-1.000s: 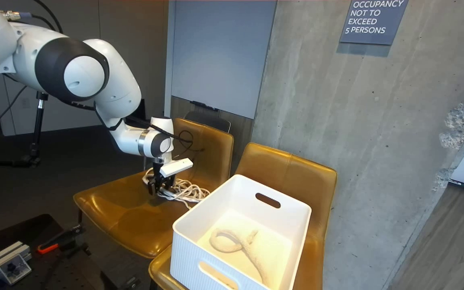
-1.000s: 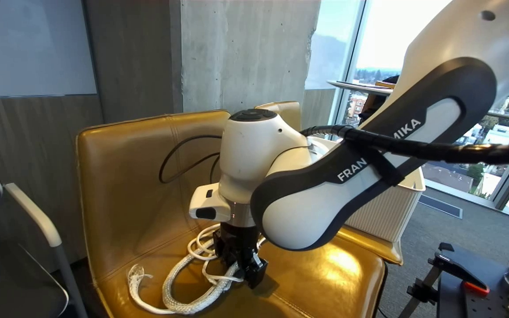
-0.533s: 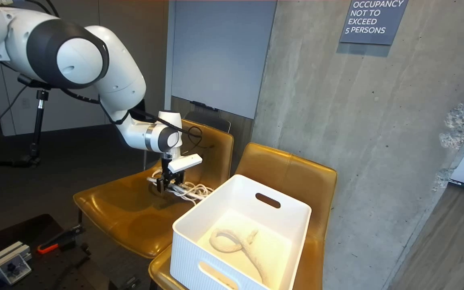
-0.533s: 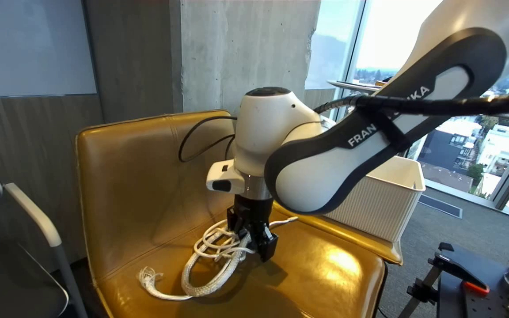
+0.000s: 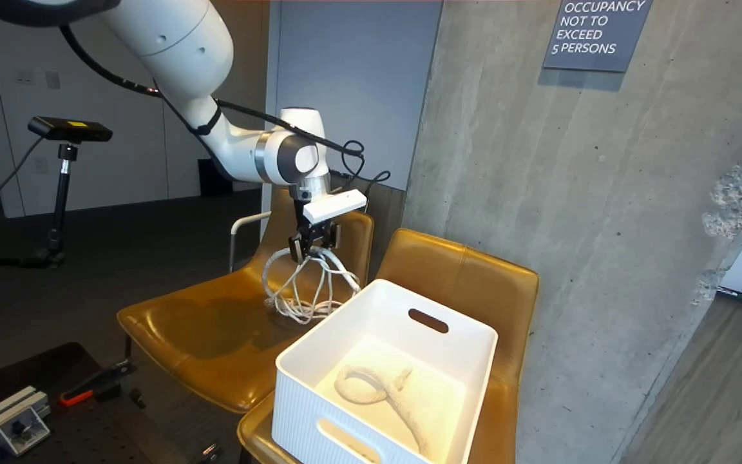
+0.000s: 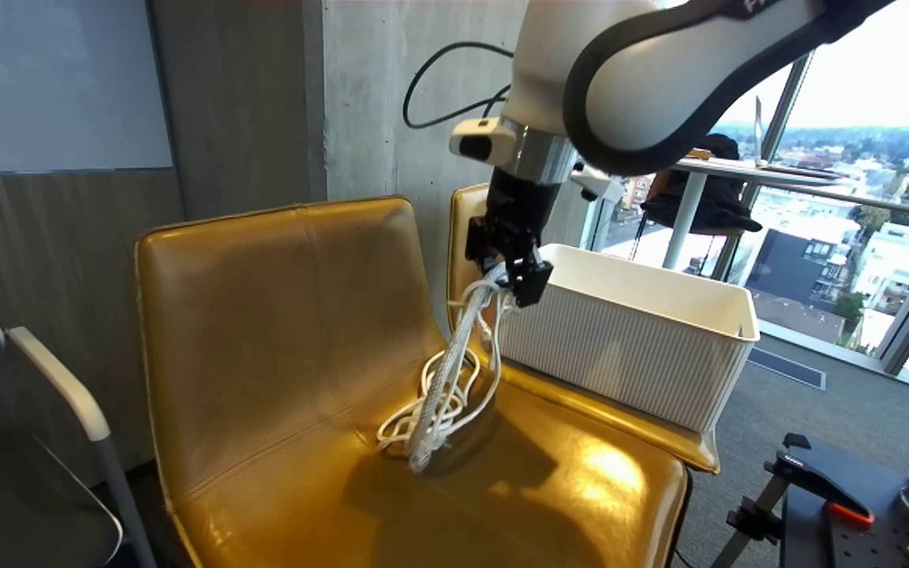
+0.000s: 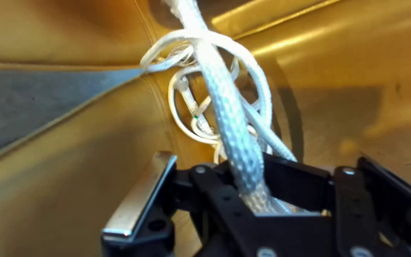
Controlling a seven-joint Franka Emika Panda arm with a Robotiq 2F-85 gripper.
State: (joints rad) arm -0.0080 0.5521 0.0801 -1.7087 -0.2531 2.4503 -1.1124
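Note:
A tangled bundle of white rope [image 6: 448,375], with thick braided lengths and thinner cord, hangs from my gripper [image 6: 506,274]. In the wrist view the thick braid [image 7: 223,100] runs down between the black fingers, which are shut on it. The lowest loops reach the seat of a tan leather chair [image 5: 203,335]; whether they all rest on it I cannot tell. The gripper is above this seat, beside a white ribbed bin [image 6: 612,347] on the neighbouring chair. A pale coiled rope [image 5: 403,415] lies on the bin's floor. The fingertips are partly hidden by the rope.
The second chair's backrest [image 5: 467,264] rises behind the bin, against a concrete wall [image 5: 590,193]. A dark table carries an orange-handled clamp [image 6: 849,513]. A tripod-mounted camera [image 5: 68,129] stands behind the arm, and another chair's armrest [image 6: 60,379] stands near.
My gripper has risen from the seat and shifted toward the bin. The rope bundle has come up with it, its loops stretching from a flat pile into a hanging one.

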